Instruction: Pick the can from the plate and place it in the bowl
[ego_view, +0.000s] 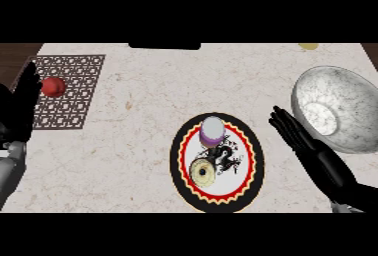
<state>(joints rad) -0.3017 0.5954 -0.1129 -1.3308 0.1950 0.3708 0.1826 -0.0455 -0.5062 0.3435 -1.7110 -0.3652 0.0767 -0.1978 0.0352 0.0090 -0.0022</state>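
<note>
Step in hand: you are reaching for the can; judging from the layout, bring your right hand leftward over the plate's rim and close round the can's side, clear of the donut.
Right hand: its fingers are straight and released, holding nothing, just right of the plate.
Donut: the donut lies on the plate's near half.
Can: the can stands upright on the plate's far half, left of your fingertips, apart from them.
Bowl: the bowl sits right of the hand, farther back on the bench.
Left hand: the left hand rests open at the left edge.
</note>
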